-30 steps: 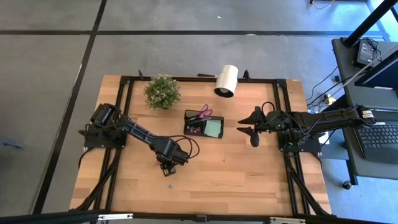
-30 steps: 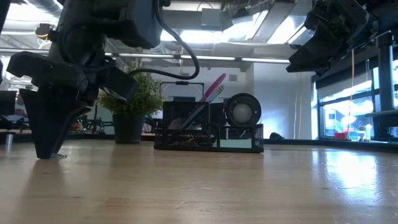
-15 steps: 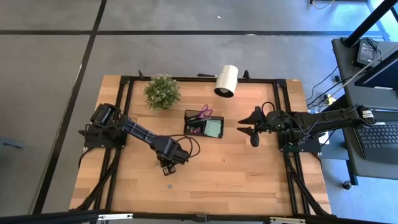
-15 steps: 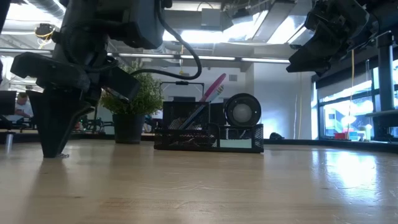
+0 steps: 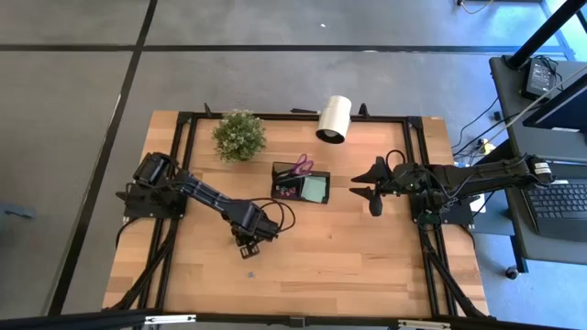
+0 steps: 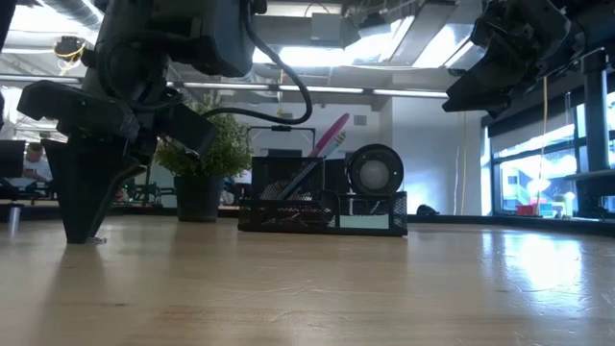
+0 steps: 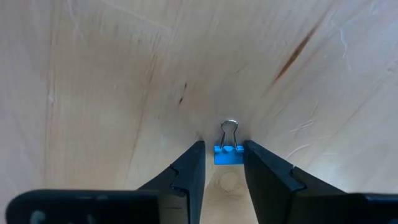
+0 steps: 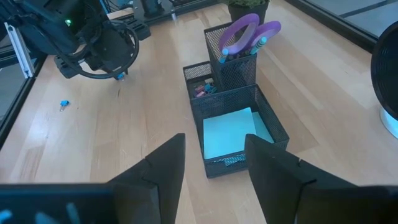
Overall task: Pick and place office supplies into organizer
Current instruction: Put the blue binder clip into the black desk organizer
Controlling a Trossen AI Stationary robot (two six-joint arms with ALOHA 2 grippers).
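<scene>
A small blue binder clip (image 7: pixel 228 154) lies on the wooden table, and my left gripper (image 5: pixel 244 246) stands over it at the near left, pointing down, closing on it. The black mesh organizer (image 5: pixel 301 186) sits mid-table with purple-handled scissors (image 5: pixel 301 166) upright in its taller part and a light green sticky-note pad (image 8: pixel 229 132) in its low tray. My right gripper (image 5: pixel 359 191) hangs open above the table, to the right of the organizer, with nothing between its fingers. My left gripper has the clip's blue body (image 7: pixel 217 155) between its two fingertips, one on each side. The fingers come from above, pointing down. The clip lies on the table, and its wire loop (image 7: pixel 229 127) sticks out past the fingers.
A second blue clip (image 5: pixel 248 272) lies on the table just nearer than my left gripper. A potted plant (image 5: pixel 239 135) and a white lamp (image 5: pixel 334 118) stand along the far edge. Bare wood spans the near half of the table.
My left gripper is closing on the blue binder clip without moving from its place; the clip stays on the table.
</scene>
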